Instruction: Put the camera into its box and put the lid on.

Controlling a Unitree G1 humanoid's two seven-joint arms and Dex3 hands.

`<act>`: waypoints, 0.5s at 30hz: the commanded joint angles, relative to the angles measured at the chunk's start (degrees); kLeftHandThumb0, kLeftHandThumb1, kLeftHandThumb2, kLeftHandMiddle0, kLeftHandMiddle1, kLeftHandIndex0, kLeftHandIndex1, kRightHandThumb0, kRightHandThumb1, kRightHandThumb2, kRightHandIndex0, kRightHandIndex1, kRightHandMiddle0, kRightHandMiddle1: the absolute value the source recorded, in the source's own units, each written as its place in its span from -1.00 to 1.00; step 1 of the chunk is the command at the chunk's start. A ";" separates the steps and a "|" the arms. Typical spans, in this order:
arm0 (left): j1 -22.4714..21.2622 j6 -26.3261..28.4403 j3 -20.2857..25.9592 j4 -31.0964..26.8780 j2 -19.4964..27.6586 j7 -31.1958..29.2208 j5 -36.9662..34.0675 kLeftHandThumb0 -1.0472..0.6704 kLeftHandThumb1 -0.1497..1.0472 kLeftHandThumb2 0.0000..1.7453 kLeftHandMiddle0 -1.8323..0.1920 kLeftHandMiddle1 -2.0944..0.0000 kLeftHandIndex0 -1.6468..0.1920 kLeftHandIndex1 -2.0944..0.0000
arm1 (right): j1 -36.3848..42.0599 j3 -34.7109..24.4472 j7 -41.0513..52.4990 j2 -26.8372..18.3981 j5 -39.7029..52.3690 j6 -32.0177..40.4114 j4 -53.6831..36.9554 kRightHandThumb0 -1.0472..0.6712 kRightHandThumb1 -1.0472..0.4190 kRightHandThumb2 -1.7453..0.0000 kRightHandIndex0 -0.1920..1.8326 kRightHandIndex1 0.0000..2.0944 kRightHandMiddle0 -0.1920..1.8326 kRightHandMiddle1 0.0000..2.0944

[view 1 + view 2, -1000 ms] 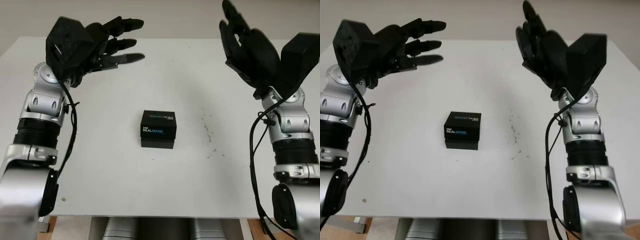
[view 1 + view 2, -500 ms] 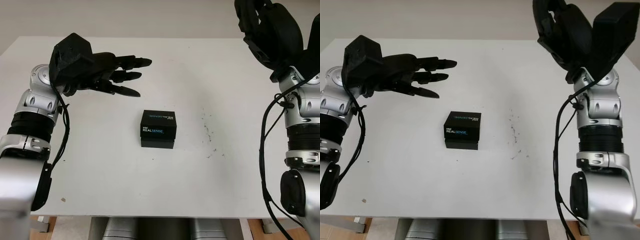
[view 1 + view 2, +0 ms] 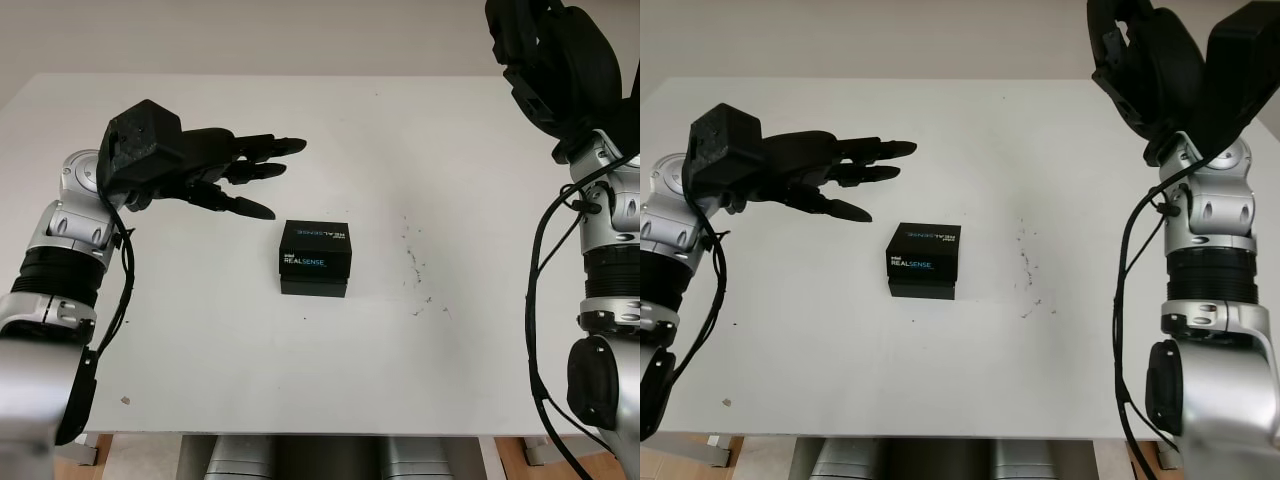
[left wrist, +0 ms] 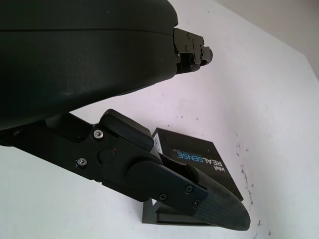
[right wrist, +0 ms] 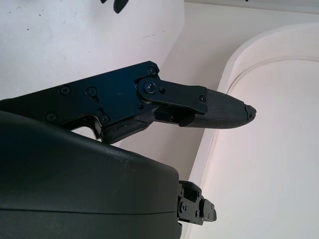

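Note:
A black RealSense box (image 3: 316, 258) with its lid on sits at the middle of the white table (image 3: 200, 330); the box (image 4: 197, 167) also shows in the left wrist view, past one finger. My left hand (image 3: 235, 172) hovers open above the table, up and to the left of the box and apart from it, holding nothing. My right hand (image 3: 545, 60) is raised high at the far right, well away from the box, open with nothing in it. The camera itself is hidden from sight.
Small dark specks (image 3: 415, 275) mark the table to the right of the box. A tiny crumb (image 3: 125, 400) lies near the front left edge. A light wall (image 5: 259, 149) stands behind the table.
My left hand has dropped and come nearer the box from the far left. My right hand has risen and drawn back toward the upper right. The box has not moved.

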 commanded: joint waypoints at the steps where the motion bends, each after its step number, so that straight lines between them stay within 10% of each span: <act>1: 0.10 0.94 -0.80 -1.10 0.05 -0.51 0.09 -0.93 0.81 -0.95 0.75 0.96 0.82 0.94 | 0.37 0.03 -0.46 -0.26 -0.23 0.50 -1.47 -0.68 -1.00 0.30 -0.96 -0.95 -0.92 -0.96; 15: 3.51 5.69 -2.74 -2.56 -2.10 3.75 1.62 -0.90 0.74 -0.94 0.75 0.94 0.82 0.94 | 0.85 0.49 -0.67 -0.36 -0.28 1.56 -3.05 -0.67 -1.00 0.30 -0.96 -0.95 -0.93 -0.96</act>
